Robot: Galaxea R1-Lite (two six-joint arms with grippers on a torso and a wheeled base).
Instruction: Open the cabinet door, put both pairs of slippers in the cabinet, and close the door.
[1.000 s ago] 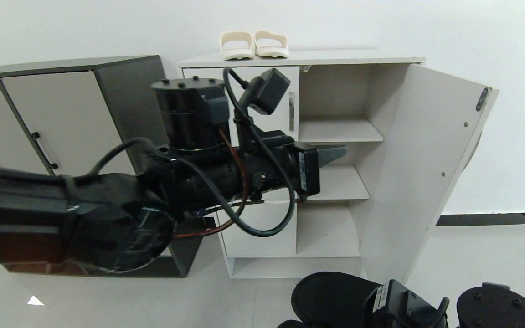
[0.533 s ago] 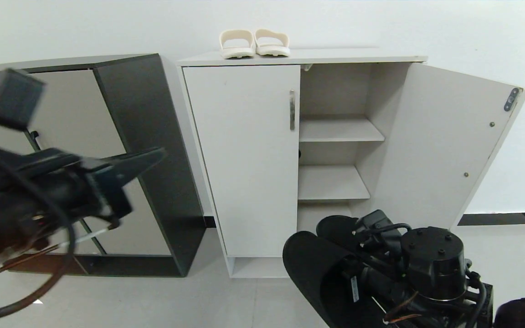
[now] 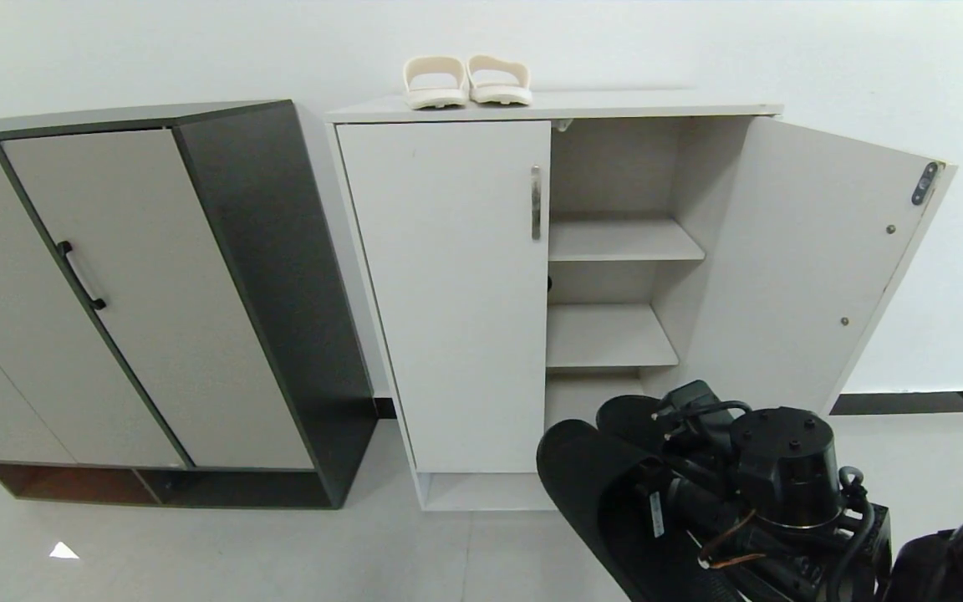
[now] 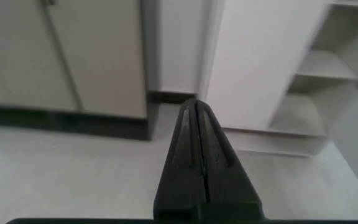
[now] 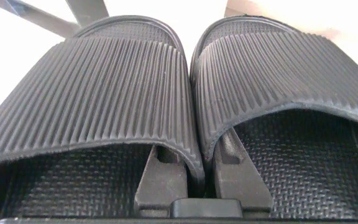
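The right hand (image 5: 196, 158) is clamped on the black slippers (image 5: 104, 93). Its fingers (image 5: 160, 180) run under the ribbed straps and pinch the two inner strap edges together. The head view shows the pair held low, just in front of the white cabinet (image 3: 615, 106). Its right door (image 3: 807, 267) stands wide open and its shelves (image 3: 615, 241) are bare.

These slippers look light, soft and bendy, so they will likely sag or twist around that single pinch. The ribbing should help against slipping.

The cream slippers (image 3: 465, 81) sit side by side on the cabinet top. They are probably best taken the same way, by the touching strap edges.

The left hand (image 4: 197, 149) has its fingers pressed together on nothing, above the floor (image 4: 73, 168).
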